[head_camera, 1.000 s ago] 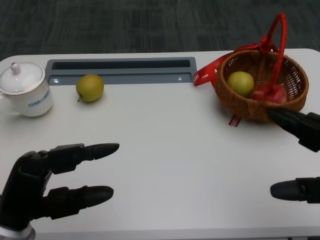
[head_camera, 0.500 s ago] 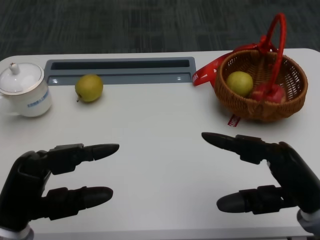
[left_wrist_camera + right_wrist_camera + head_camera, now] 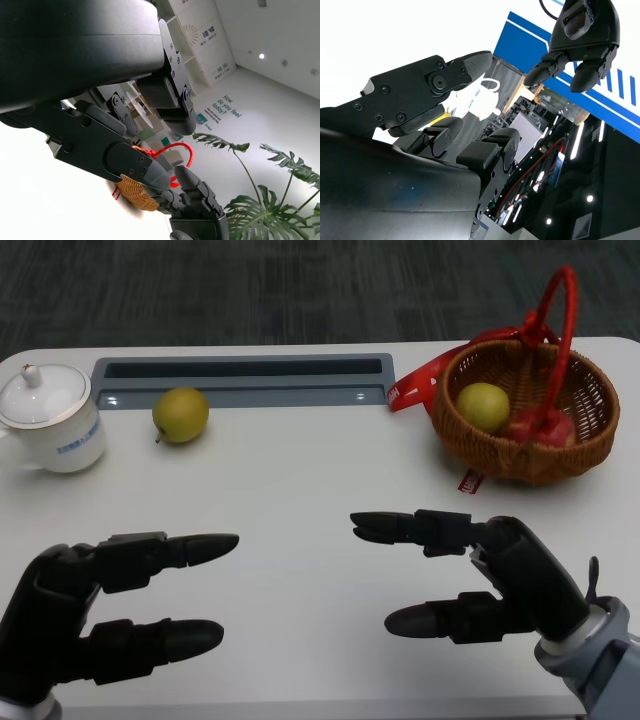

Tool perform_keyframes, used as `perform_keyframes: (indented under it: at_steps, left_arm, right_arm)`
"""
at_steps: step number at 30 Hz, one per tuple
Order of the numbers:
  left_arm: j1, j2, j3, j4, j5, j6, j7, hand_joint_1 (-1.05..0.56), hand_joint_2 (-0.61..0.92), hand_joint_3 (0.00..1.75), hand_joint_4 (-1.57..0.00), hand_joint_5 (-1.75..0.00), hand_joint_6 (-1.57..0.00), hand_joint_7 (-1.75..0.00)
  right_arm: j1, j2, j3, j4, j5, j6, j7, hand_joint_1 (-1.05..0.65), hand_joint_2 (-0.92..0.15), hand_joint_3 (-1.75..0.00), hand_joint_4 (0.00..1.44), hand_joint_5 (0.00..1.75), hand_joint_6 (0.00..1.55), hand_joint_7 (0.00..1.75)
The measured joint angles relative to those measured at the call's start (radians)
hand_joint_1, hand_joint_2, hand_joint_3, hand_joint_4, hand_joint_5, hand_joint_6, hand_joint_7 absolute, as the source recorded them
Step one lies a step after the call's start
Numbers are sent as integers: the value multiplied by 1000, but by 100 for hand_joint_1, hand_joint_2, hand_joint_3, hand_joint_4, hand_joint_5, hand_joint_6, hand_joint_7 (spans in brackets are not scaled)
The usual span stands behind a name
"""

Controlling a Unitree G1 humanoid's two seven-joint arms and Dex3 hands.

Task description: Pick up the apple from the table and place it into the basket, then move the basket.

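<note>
A: Head view: the apple (image 3: 181, 415) is sitting far left on the table (image 3: 300, 480), just beside the teacup (image 3: 50, 420) and near the grey slot. The left hand (image 3: 95, 610) is hovering near left, fingers apart, holding nothing. The apple is lying straight out from it, toward the far edge.

B: And the right hand (image 3: 480, 575)?

A: It's hovering near right of centre, fingers spread wide, holding nothing, pointing left. The basket (image 3: 527, 400) is sitting far right with a yellow-green fruit (image 3: 482, 406) already in it, red handle upright. The left hand is looking clearly nearer to the apple; the right is nearer the basket.

B: Left wrist view?

A: It's showing the left hand's fingers (image 3: 125, 160) apart with nothing between them. The basket (image 3: 134, 192) and the right hand (image 3: 197, 200) are showing beyond. No apple here.

B: Right wrist view?

A: The right hand's fingers (image 3: 435, 82) are standing apart, nothing held. The teacup (image 3: 480, 102) and the left hand (image 3: 580, 35) are showing past them. A bit of yellow beside the cup may be the apple; I can't tell.
</note>
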Motion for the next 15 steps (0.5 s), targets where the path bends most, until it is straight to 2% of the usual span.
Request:
perform_keyframes:
  at_steps: [9,15]
  left_arm:
    - [-6,0,0,3,-20,-2,-15,-52,78,0,-99,-1,-91,0]
    - [-22,-1,0,18,-20,-6,-20,-52,78,0,-100,-2,-92,0]
  right_arm:
    - [-22,9,-30,20,-28,-6,2,-41,-82,0,79,1,74,1]
    - [-31,13,-41,57,-39,-47,1,-41,-82,0,81,1,75,1]
